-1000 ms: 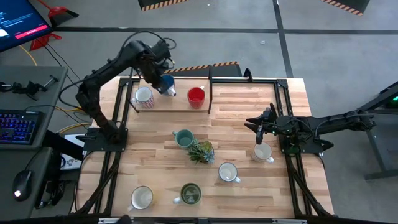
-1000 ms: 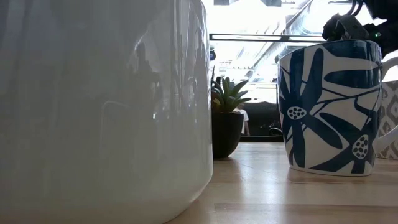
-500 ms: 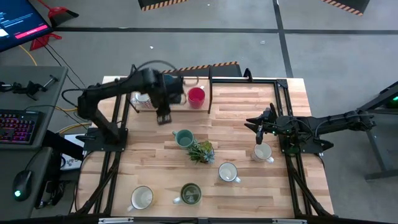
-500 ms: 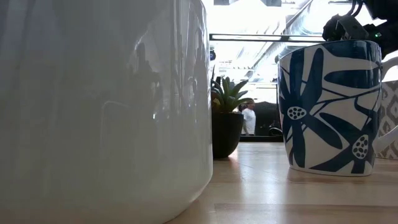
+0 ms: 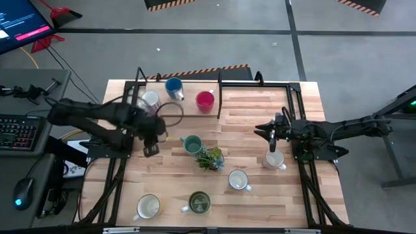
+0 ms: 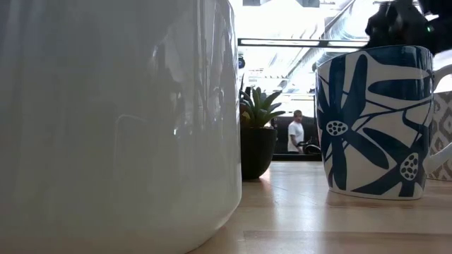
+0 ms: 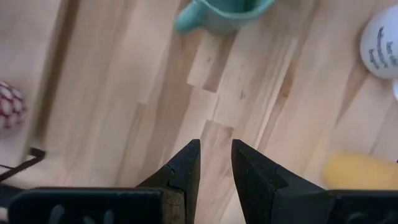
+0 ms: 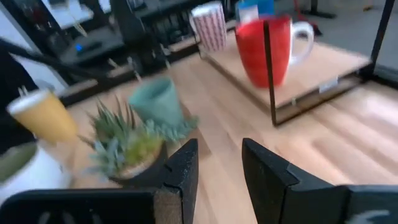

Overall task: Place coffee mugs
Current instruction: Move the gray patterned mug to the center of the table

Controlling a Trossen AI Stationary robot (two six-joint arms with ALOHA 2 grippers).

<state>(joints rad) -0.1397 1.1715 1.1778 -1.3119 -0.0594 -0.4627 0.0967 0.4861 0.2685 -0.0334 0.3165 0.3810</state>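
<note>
- Your left gripper (image 5: 151, 149) sits over bare counter (image 5: 260, 195) at centre-left of the high view, just left of the teal mug (image 5: 192, 144). Its jaws stand a narrow gap apart, nothing between them.
- Your right gripper (image 5: 270, 135) hovers at right of the frame, above-left of a white mug (image 5: 274, 159). Jaws slightly apart, gripping nothing.
- Upper left, on the raised shelf (image 5: 188, 111): patterned white mug (image 5: 150, 99), blue mug (image 5: 173, 86), red mug (image 5: 205, 100).
- Small spiky plant (image 5: 210, 158) is mid-frame, just below-right of the teal mug.
- Another white mug (image 5: 238, 180) lies below-right of the plant.
- Bottom edge: cream mug (image 5: 148, 207) at lower left, olive green mug (image 5: 198, 203) beside it to the right.
- Low view: one white mug wall fills the left, a blue-flowered mug (image 6: 374, 120) stands right, and a person (image 6: 297, 132) is far behind.
</note>
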